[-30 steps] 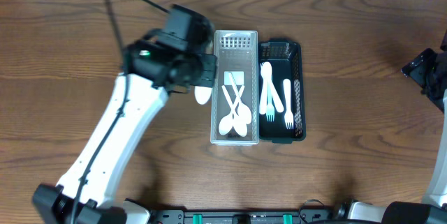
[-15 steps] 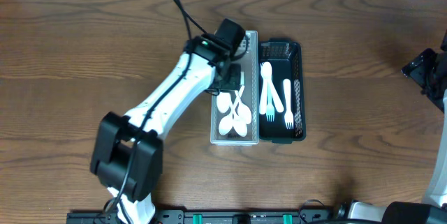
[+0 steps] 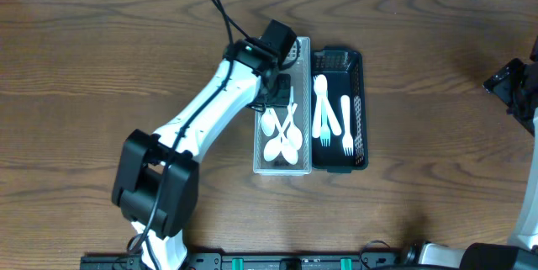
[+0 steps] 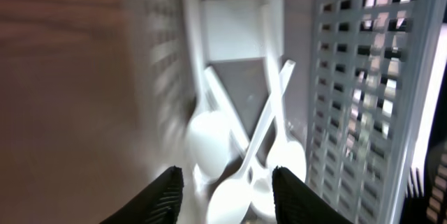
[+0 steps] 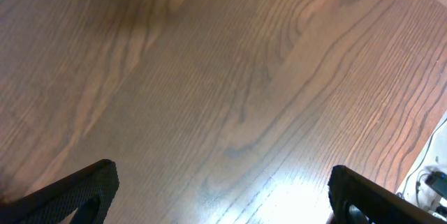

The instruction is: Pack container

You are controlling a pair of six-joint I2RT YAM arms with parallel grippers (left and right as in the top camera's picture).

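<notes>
Spoons (image 3: 282, 142) lie crossed in the white tray (image 3: 257, 162), centre frame, beside the black basket (image 3: 361, 119). Left gripper (image 4: 225, 182) hovers above them, fingers apart, empty. Placing looks complete; next you raise it straight up. Right gripper (image 5: 220, 182), far right, is also spread.

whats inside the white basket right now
Several white spoons lie crossed in the white basket. The open left gripper hangs over them and hides part of their handles in the overhead view, so an exact count is unclear.

spoons (image 3: 282, 138) crowding white bin (image 3: 302, 68), narrow walls
</notes>
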